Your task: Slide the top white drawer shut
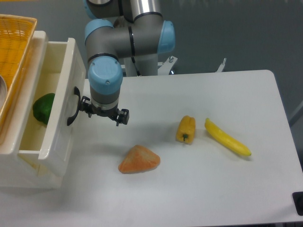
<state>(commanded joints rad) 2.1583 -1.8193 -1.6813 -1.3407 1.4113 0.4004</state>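
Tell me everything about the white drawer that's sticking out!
The top white drawer is a deep, glossy cream-white box, partly pulled out of its cabinet towards the table. Its front panel carries one black arched handle. A green pepper lies inside. The gripper sits right against the front by the handle. A yellow wicker basket sits above.
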